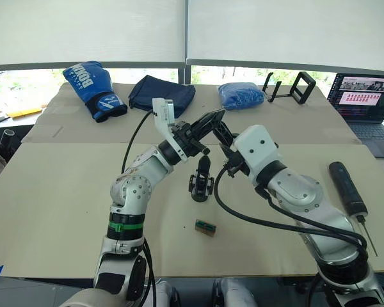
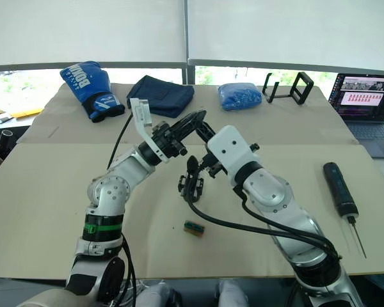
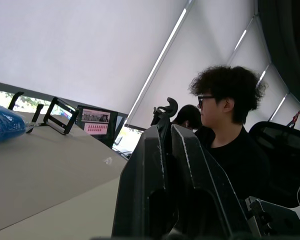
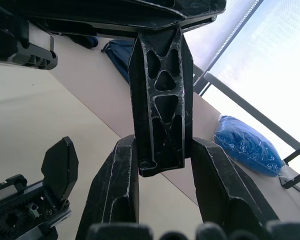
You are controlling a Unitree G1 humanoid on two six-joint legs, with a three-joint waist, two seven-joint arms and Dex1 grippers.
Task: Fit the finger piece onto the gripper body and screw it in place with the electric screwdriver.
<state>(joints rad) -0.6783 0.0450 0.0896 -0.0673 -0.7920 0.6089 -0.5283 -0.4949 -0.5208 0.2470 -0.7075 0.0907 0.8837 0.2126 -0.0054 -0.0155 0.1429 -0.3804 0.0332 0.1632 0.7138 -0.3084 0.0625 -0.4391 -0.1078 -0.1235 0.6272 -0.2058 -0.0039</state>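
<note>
The finger piece, a flat black lattice wedge, is held in the air between both grippers. My left gripper is shut on its narrow end and reaches across from the left. My right gripper is opening around its wide end, fingers on both sides. The gripper body stands upright on the table directly below this meeting point, untouched. The electric screwdriver lies on the table at the far right, bit pointing toward the front edge.
A small green-and-brown block lies in front of the gripper body. At the back are a blue boxing glove, dark pouch, blue bag and black stand. A laptop sits back right. A person sits beyond.
</note>
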